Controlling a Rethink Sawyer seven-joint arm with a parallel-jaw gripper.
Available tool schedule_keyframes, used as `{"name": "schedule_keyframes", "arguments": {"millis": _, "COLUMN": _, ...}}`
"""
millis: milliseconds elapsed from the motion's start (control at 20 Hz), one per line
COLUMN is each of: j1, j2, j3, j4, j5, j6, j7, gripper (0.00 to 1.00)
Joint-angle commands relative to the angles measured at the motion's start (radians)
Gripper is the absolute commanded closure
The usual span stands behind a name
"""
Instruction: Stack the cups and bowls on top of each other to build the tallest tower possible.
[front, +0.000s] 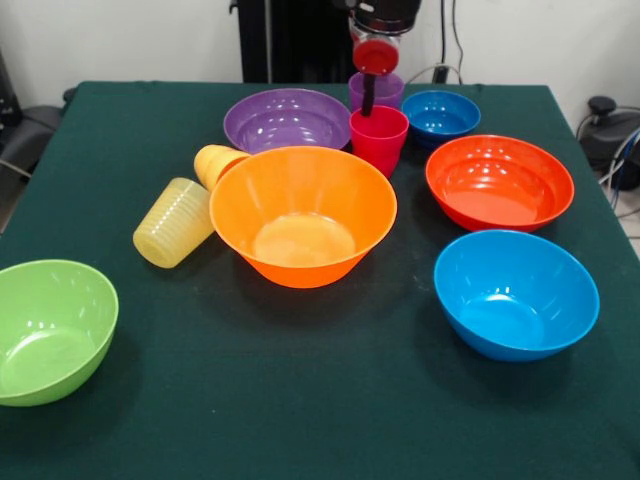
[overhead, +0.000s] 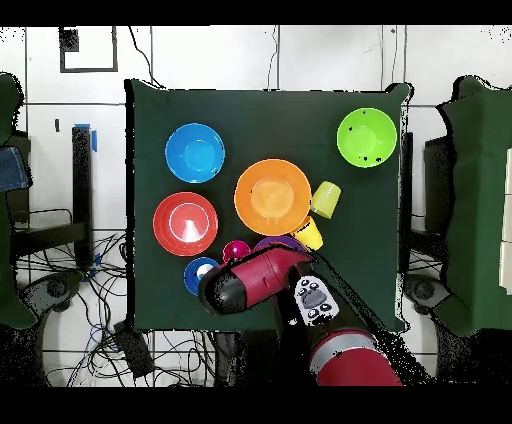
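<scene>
My gripper (front: 370, 100) hangs at the far side, just over the rim of the upright red-pink cup (front: 378, 138). Directly behind that cup stands the translucent purple cup (front: 378, 88). The pale yellow ribbed cup (front: 175, 222) and the orange-yellow cup (front: 218, 163) lie on their sides left of the big orange bowl (front: 300, 215). Around it sit the purple bowl (front: 285, 120), small dark blue bowl (front: 440, 113), red-orange bowl (front: 498, 182), light blue bowl (front: 515, 293) and lime green bowl (front: 50, 330). Each stands alone; no tower shows.
Dark green cloth (front: 300, 420) covers the table. From overhead, the red arm (overhead: 255, 280) hides most of the purple bowl (overhead: 280, 243) and the purple cup. Cables and chairs lie beyond the table's edges.
</scene>
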Motion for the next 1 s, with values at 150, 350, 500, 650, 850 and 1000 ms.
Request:
{"name": "schedule_keyframes", "arguments": {"millis": 150, "j1": -0.007, "j2": 0.062, "j3": 0.077, "j4": -0.043, "j5": -0.049, "j6": -0.063, "j7": 0.084, "gripper": 0.00}}
{"name": "schedule_keyframes", "arguments": {"millis": 350, "j1": -0.030, "j2": 0.081, "j3": 0.090, "j4": -0.044, "j5": -0.064, "j6": -0.048, "j7": 0.045, "gripper": 0.00}}
{"name": "schedule_keyframes", "arguments": {"millis": 500, "j1": -0.046, "j2": 0.091, "j3": 0.100, "j4": -0.032, "j5": -0.071, "j6": -0.051, "j7": 0.033, "gripper": 0.00}}
{"name": "schedule_keyframes", "arguments": {"millis": 650, "j1": -0.044, "j2": 0.094, "j3": 0.093, "j4": -0.025, "j5": -0.090, "j6": -0.064, "j7": 0.038, "gripper": 0.00}}
{"name": "schedule_keyframes", "arguments": {"millis": 850, "j1": -0.025, "j2": 0.112, "j3": 0.081, "j4": -0.039, "j5": -0.108, "j6": -0.084, "j7": 0.063, "gripper": 0.00}}
{"name": "schedule_keyframes", "arguments": {"millis": 1000, "j1": -0.019, "j2": 0.122, "j3": 0.083, "j4": -0.048, "j5": -0.115, "j6": -0.091, "j7": 0.075, "gripper": 0.00}}
